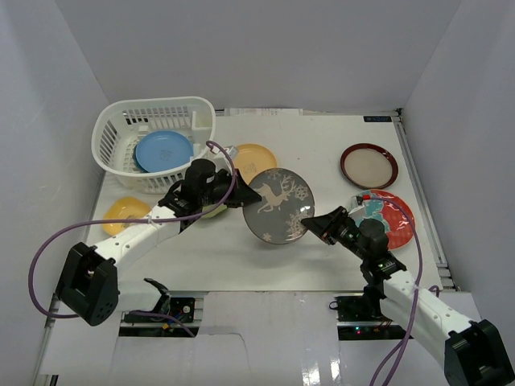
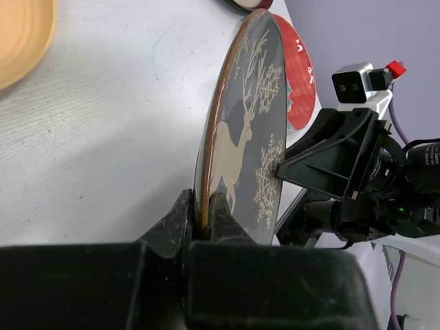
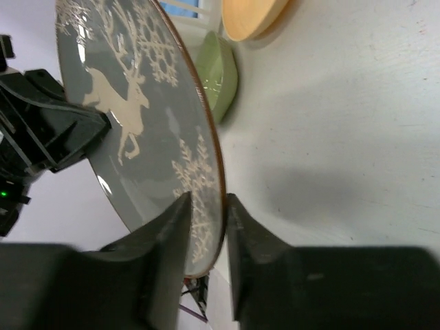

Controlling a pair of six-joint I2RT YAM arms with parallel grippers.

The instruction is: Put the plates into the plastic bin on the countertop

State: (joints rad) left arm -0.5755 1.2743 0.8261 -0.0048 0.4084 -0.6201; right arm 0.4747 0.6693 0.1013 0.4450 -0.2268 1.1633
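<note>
- Nearby, the matte white tabletop (image 1: 322,153) runs back to plain white walls (image 1: 265,48), with a metal rail (image 1: 420,193) along its right edge.
- Both arms reach inward from the near corners and meet at the glossy grey deer plate (image 1: 278,205), held tilted between them.
- Left end effector (image 1: 244,197) is clamped on its rim. Right end effector (image 1: 306,222) straddles the opposite rim; I cannot tell whether it presses.
- Beyond lie round glazed plates: floral (image 1: 390,217), maroon-rimmed (image 1: 368,165), yellow (image 1: 254,161).
- Farthest left, the slotted white bin (image 1: 121,121) holds a blue plate (image 1: 163,150).
</note>
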